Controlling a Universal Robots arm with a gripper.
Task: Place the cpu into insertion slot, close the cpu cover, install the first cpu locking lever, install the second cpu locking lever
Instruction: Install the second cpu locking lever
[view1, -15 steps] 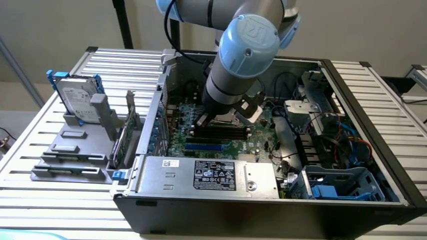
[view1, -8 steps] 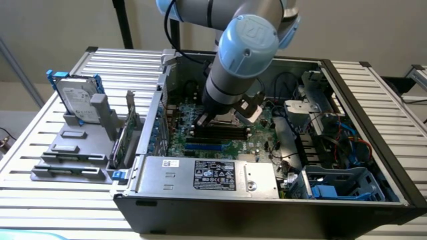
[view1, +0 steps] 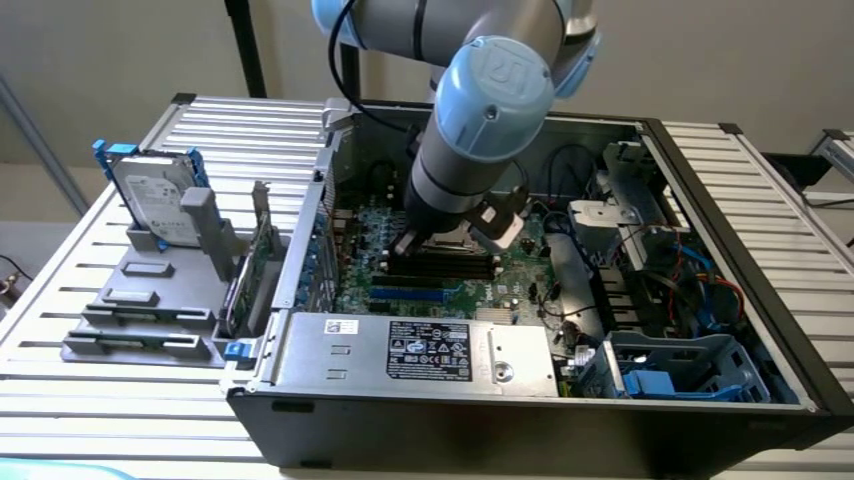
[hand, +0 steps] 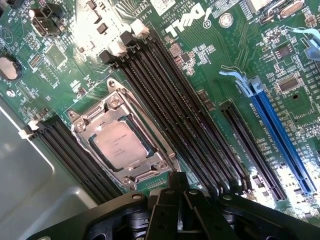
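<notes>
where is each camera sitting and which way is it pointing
Exterior view: off the arm, above and in front of the open computer case, looking down into it; the arm's grey and blue wrist joints show, reaching down to the motherboard.
Wrist view: on the wrist, looking down at the green motherboard; the gripper shows as black parts at the edge, close by the cpu seated under the cpu cover.
Shared: the motherboard and its black memory slots.

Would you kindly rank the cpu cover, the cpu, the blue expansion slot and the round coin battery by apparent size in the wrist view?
Largest to smallest:
1. blue expansion slot, by length
2. cpu cover
3. cpu
4. coin battery, partly cut off at the picture's edge
</notes>
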